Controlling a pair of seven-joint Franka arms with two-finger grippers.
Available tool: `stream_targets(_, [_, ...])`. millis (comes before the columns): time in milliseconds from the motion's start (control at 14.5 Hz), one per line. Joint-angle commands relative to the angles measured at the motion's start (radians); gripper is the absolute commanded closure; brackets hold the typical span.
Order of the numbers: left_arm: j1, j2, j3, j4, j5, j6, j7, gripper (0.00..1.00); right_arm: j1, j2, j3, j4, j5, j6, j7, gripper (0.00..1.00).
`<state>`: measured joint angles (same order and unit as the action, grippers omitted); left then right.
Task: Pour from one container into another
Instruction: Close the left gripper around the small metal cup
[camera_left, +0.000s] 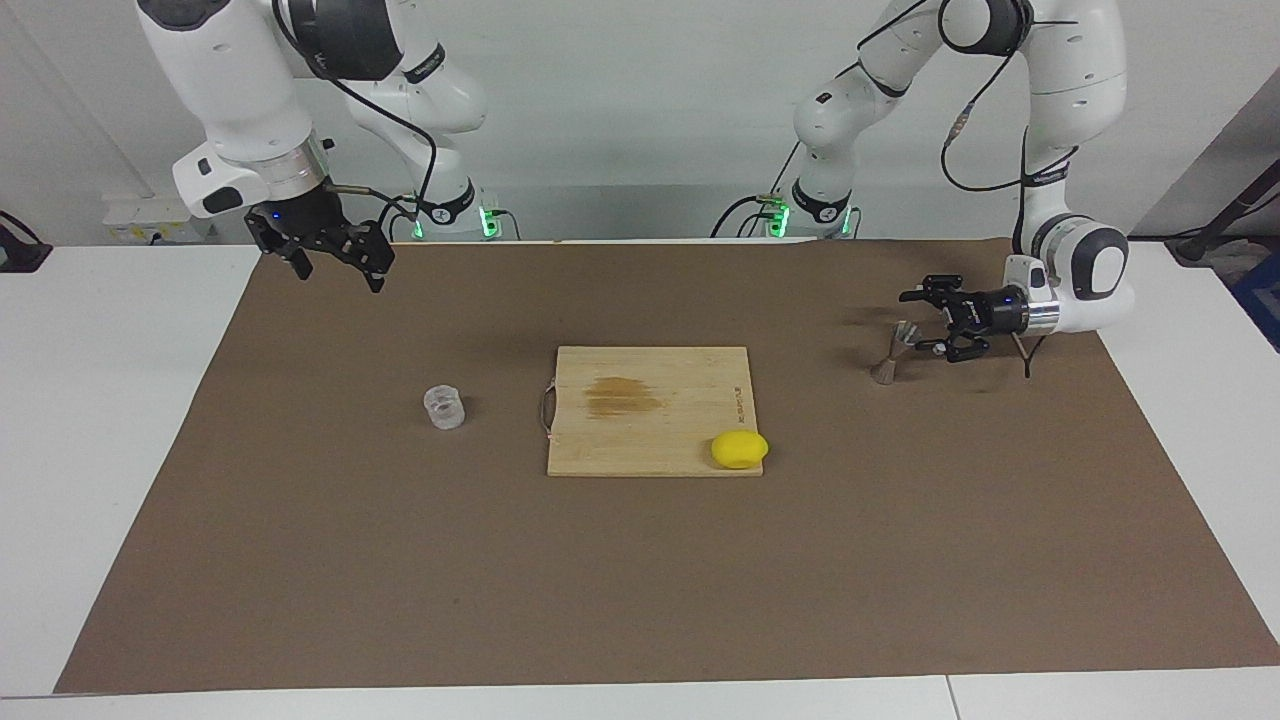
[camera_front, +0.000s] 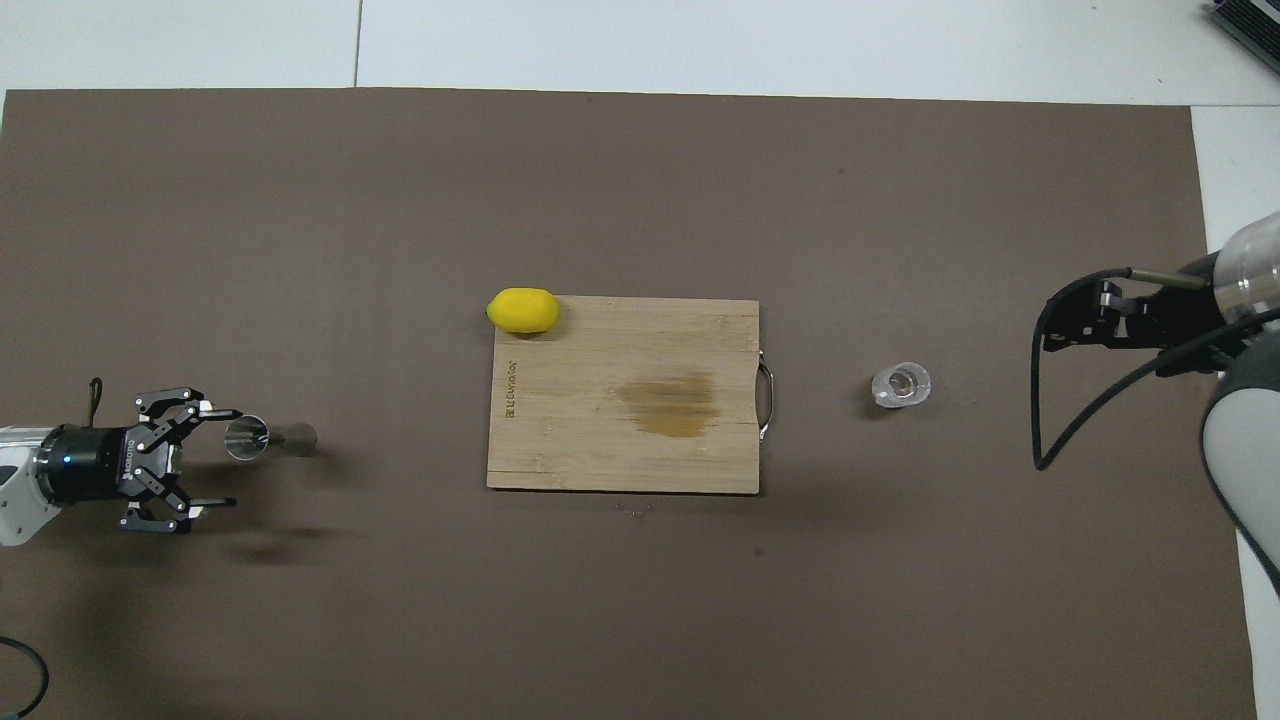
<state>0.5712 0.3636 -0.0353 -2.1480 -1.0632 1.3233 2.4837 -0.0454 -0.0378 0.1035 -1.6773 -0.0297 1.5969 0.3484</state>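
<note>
Cups: one clear cup (camera_left: 444, 407) (camera_front: 901, 385), upright on the brown mat (camera_left: 640, 600) (camera_front: 640, 620), toward the right arm's end of the table, beside the board's handle edge
Jiggers: one metal jigger (camera_left: 893, 357) (camera_front: 262, 438), upright near the mat's edge at the left arm's end
Boards: one wooden cutting board (camera_left: 650, 415) (camera_front: 620, 420), mid-mat; stained patch on it
Lemons: one lemon (camera_left: 739, 449) (camera_front: 522, 310), on the board's corner farthest from the robots
Left gripper (camera_left: 922, 320) (camera_front: 212, 457): jaws open, level, just beside the jigger; contact unclear
Right gripper (camera_left: 335, 268): jaws open, raised over the middle of the mat's right arm end; waiting
</note>
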Motion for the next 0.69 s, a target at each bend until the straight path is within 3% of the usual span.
stream_targets(0, [-0.001,-0.031,0.006,-0.029,-0.024,0.022,0.020,0.00,-0.010,-0.002,0.005,-0.022,0.023,0.046,0.090,0.02])
stream_targets(620, [-0.027,-0.032,0.006,-0.061,-0.099,0.099,0.027,0.00,-0.030,0.009,0.005,-0.051,0.094,0.110,0.323,0.04])
